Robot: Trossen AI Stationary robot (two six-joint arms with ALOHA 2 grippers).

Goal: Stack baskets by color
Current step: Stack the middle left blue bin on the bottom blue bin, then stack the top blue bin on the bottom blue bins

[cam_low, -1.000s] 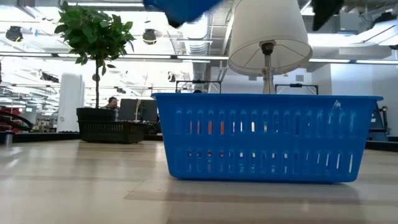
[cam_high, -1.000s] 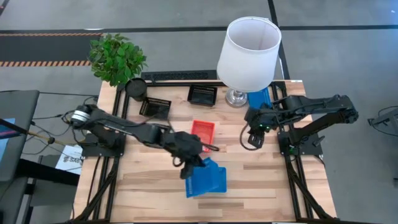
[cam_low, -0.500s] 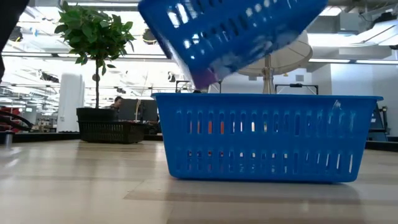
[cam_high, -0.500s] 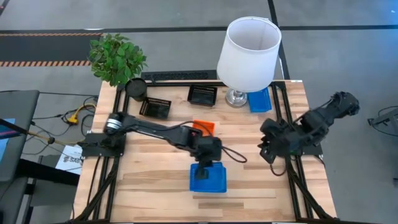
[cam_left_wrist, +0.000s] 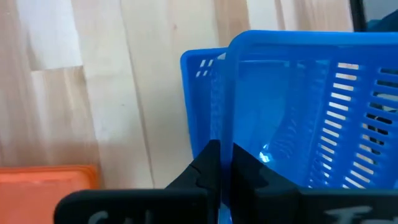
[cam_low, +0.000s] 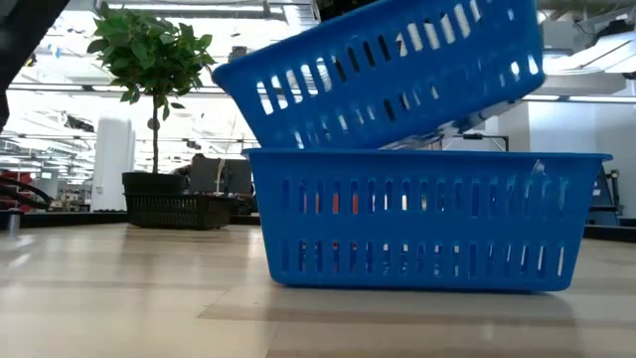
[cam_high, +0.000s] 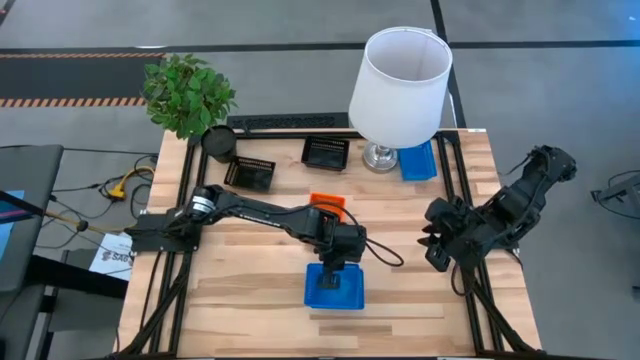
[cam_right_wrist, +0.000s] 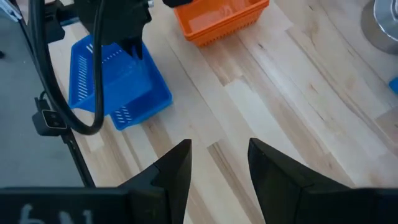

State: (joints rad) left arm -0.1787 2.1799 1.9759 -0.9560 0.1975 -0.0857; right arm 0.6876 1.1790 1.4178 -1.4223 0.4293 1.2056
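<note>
A blue basket (cam_low: 427, 219) stands on the table near its front middle. Just above it hangs a second blue basket (cam_low: 388, 80), tilted, its left end low at the lower basket's rim; whether they touch I cannot tell. My left gripper (cam_high: 338, 268) is shut on this upper basket (cam_left_wrist: 298, 112). My right gripper (cam_high: 437, 250) hangs open and holds nothing at the table's right edge, fingers (cam_right_wrist: 177, 165) apart over bare wood. An orange basket (cam_high: 328, 203) sits behind the left arm. My left gripper pinches one wall of the upper blue basket at its rim (cam_left_wrist: 227, 134), one finger inside the basket and one outside. The fingers slant down from the table's left side. The basket hangs tilted over the lower basket, its right end higher.
Two black baskets (cam_high: 250, 172) (cam_high: 326, 152) and a round black pot (cam_high: 218, 140) stand at the far left. A white lamp (cam_high: 400, 85) stands at the far edge, beside a third blue basket (cam_high: 417, 160). A plant (cam_high: 188, 92) is at the far left corner.
My left gripper has gone right and down with the blue basket, bringing it from the lower basket's left side to just over it, still tilted. My right gripper has swung away from the table's middle toward the right edge, turning as it went.
</note>
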